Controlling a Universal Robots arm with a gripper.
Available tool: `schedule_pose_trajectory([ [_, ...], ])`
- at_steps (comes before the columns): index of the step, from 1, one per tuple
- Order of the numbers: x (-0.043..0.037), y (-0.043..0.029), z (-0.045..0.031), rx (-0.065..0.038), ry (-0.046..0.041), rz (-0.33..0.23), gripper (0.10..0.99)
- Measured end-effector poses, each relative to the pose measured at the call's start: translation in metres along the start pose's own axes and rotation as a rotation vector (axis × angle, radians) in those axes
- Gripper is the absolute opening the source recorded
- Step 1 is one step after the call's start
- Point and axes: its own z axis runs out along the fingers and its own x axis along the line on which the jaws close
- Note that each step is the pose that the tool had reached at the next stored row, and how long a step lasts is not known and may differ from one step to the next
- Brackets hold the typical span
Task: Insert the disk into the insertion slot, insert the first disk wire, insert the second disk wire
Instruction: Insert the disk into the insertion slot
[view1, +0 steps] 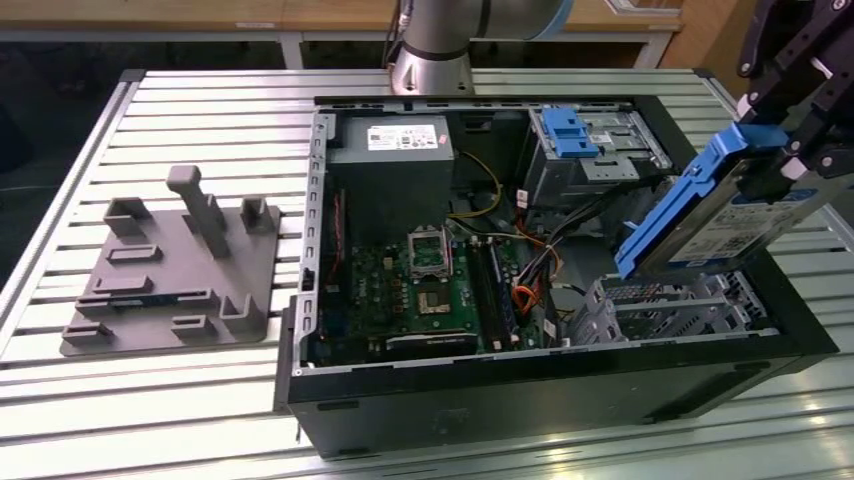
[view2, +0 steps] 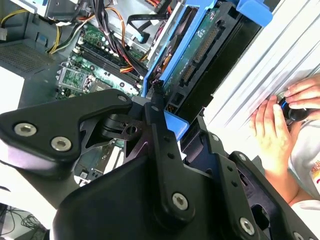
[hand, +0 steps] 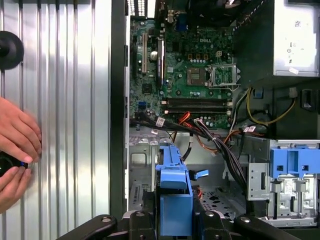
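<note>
The disk (view1: 727, 215), a silver drive in a bright blue caddy, hangs tilted with one end down over the exterior view's right side of the open computer case. My gripper (view1: 790, 160) is shut on its upper part. Just below the disk's low end lies the insertion slot (view1: 667, 308), a silver perforated cage near the case's front right corner; disk and cage are apart. In both wrist views the blue caddy (hand: 174, 192) (view2: 200, 45) sits between my black fingers (view2: 155, 125), with the perforated cage (hand: 215, 197) under it. A bundle of loose wires (hand: 200, 131) runs across beside the cage.
A taller grey cage with a blue latch (view1: 571, 135) stands at the case's back right. The motherboard (view1: 427, 280) and power supply (view1: 390, 140) take up the case's left half. A grey fixture plate (view1: 167, 270) lies on the slatted table. A person's hands (hand: 15, 145) rest beside the case.
</note>
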Motion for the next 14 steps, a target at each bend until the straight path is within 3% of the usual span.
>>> schedule_pose_trajectory([
  [14,0.0002,-0.0024,0.0085,-0.005,0.0003,0.001,0.365],
])
